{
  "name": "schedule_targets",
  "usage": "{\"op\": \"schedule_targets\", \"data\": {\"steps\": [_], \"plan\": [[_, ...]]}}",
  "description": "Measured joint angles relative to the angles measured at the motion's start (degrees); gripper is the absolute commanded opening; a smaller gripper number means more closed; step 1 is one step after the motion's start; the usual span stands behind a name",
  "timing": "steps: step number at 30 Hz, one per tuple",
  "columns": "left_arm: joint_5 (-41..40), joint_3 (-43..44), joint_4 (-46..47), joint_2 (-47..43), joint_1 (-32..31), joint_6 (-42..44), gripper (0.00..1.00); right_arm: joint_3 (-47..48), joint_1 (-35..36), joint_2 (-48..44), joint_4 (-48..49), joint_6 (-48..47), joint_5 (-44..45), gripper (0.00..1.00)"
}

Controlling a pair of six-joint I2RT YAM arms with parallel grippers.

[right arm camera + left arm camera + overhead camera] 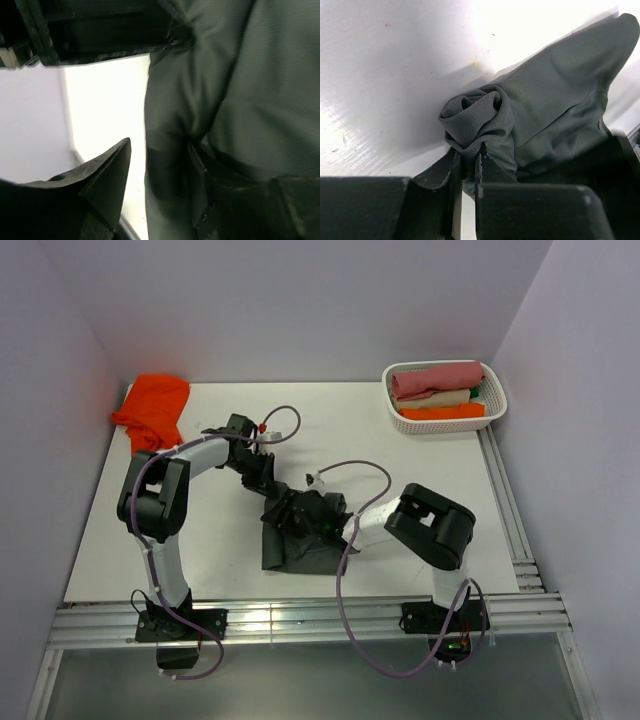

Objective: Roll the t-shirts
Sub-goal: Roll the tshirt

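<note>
The charcoal t-shirt [300,545] lies folded in the middle of the counter [450,480], its fine-meshed cloth wound at 1 end into a tight spiral. The left fingers [440,175] pinch that spiral. The right fingers [107,170] stand apart, 1 against the cloth. The orange t-shirt [155,410] lies bunched at the far left corner.

left arm [195,456] jaws pinched together; right arm [372,526] jaws spread apart, both reaching inward.
</note>
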Motion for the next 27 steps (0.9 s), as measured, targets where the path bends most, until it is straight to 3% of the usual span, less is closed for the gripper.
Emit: {"op": "schedule_targets", "data": {"steps": [13, 23, 27], "plan": [[-4.55, 0.0, -0.15, -1.2, -2.14, 0.15, 0.05, 21.18, 11.02, -1.31, -46.29, -1.99, 15.34, 0.61], [-6.27, 0.02, -0.24, -1.64, -2.84, 0.15, 0.04, 24.52, 14.78, -2.16, -62.45, -0.72, 19.5, 0.61], [-6.82, 0.02, -0.28, -1.75, -3.06, 0.15, 0.04, 31.63, 15.3, -2.16, -70.29, -0.98, 23.34, 0.61]]}}
